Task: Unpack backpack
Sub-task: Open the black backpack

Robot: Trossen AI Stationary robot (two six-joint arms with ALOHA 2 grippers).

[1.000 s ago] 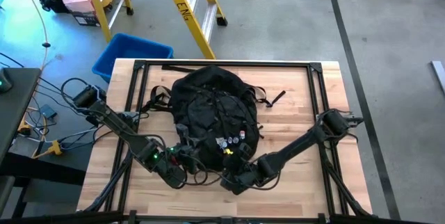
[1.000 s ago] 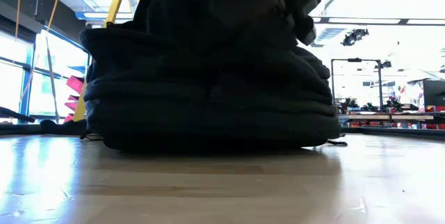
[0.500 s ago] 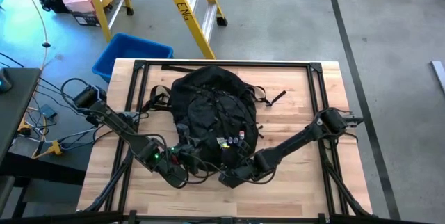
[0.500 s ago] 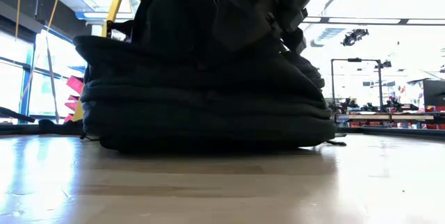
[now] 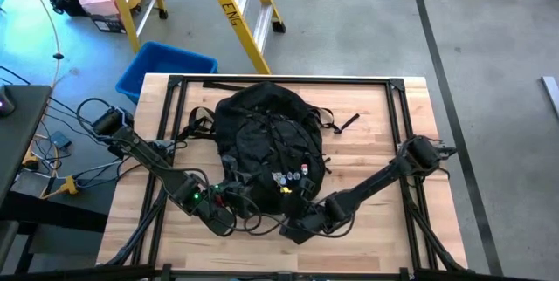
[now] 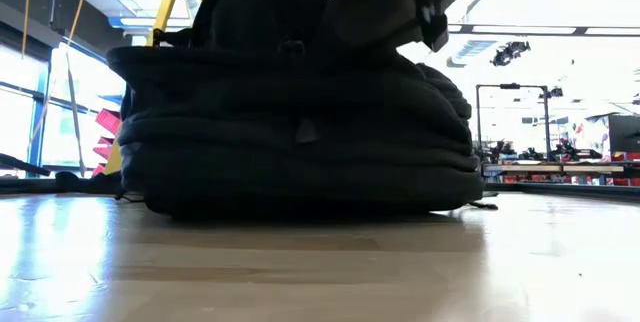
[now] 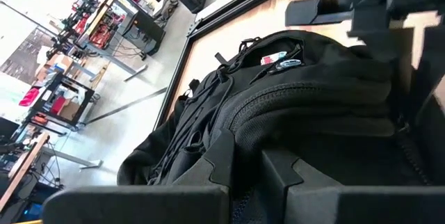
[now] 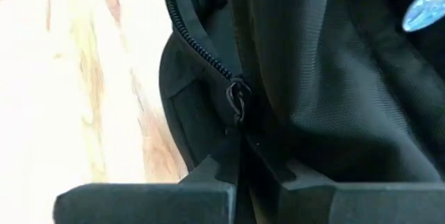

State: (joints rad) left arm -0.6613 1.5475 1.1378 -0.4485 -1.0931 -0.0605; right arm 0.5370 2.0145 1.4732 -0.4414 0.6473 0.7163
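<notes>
Cables trail from the left arm, which reaches in across the table (image 5: 376,124) from its left edge and ends in the left tool (image 5: 234,195), pressed against the near left corner of the backpack (image 5: 266,137). In the left wrist view the two dark fingers (image 7: 208,172) of this tool stand a little apart with black fabric bulging up between and beyond them; whether they pinch that fabric cannot be told. The backpack lies flat in the middle of the table, directly ahead of both tools, its straps spread to either side at the far end and its small round badges (image 5: 293,176) close to the tools at the near end. From table height it shows as a broad, dark, squat mass (image 6: 300,132) with both arms coming down onto its top. Just right of the left tool, the right tool (image 5: 301,220) sits at the near edge of the backpack, its arm running back to the table's right side. In the right wrist view its fingers (image 8: 208,172) are drawn together on the seam just below the zip pull (image 8: 238,99), where the zip track curves away along the bag's edge; bare wood shows beside the bag.
</notes>
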